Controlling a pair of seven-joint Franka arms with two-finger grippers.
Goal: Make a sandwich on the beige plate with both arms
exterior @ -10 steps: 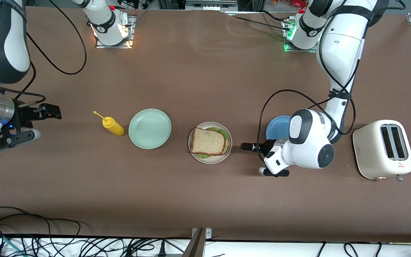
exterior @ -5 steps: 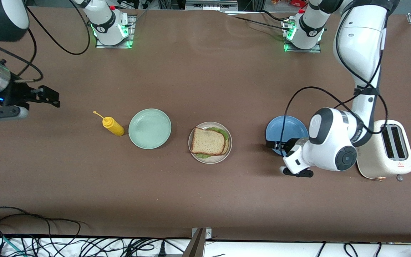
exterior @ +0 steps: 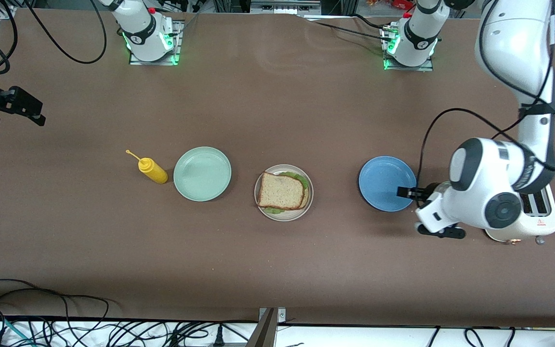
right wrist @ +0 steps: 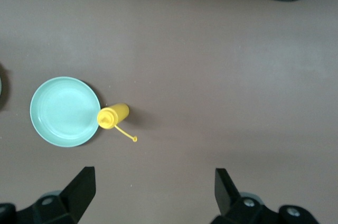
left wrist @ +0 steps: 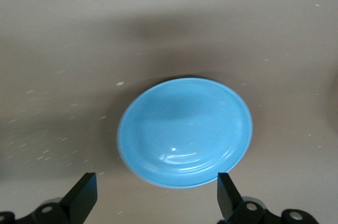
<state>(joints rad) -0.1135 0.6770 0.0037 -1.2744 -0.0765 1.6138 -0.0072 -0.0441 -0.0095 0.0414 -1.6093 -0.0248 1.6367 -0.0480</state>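
The sandwich (exterior: 281, 191), a tan bread slice on top with green lettuce showing at its edges, lies on the beige plate (exterior: 287, 216) in the middle of the table. My left gripper (exterior: 405, 193) is open and empty, over the edge of the blue plate (exterior: 383, 180) toward the left arm's end. In the left wrist view my left gripper (left wrist: 157, 197) is spread wide, with the blue plate (left wrist: 185, 131) below. My right gripper (exterior: 31, 112) is open and empty, over bare table at the right arm's end. It also shows in the right wrist view (right wrist: 153, 192).
A mint-green plate (exterior: 202, 173) and a yellow squeeze bottle (exterior: 152, 170) lie beside the beige plate toward the right arm's end. Both show in the right wrist view: the plate (right wrist: 64, 111) and the bottle (right wrist: 113, 117). A cream toaster (exterior: 543, 219) stands partly hidden under the left arm.
My left gripper has drawn back from beside the sandwich to the blue plate's edge by the toaster. My right gripper has drawn away toward the table's end.
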